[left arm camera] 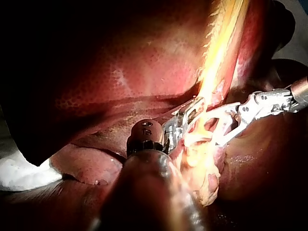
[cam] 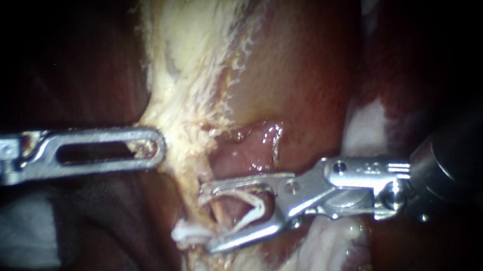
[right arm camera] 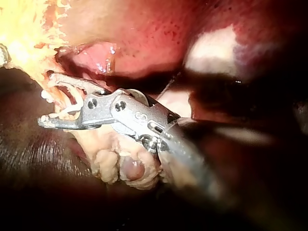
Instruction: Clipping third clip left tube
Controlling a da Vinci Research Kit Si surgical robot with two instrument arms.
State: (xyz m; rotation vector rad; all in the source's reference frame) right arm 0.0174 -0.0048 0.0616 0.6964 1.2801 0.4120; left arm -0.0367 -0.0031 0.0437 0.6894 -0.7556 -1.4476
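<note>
**Clip applier open across the tube, clip loaded and not closed**

In the endoscope view, our right instrument [cam: 205,217] comes in from the right. Its jaws stand wide apart and carry an open white clip [cam: 252,209] between them, one leg against each jaw. The tube [cam: 220,206], a thin pale-pink strand, runs upright through the gap between the jaws and inside the clip's legs. We cannot tell whether the clip touches it. One end of the clip [cam: 187,232] appears to stick out just beyond the lower jaw's tip.

Our left instrument [cam: 155,144] comes in level from the left. Its slotted jaws lie together on the edge of the pale fatty tissue [cam: 185,51], which is drawn to a point at their tip.

The right wrist view confirms the spread of the right instrument's jaws over the strand. The left wrist view shows the mottled liver [left arm camera: 120,72] beyond both tips.
</note>
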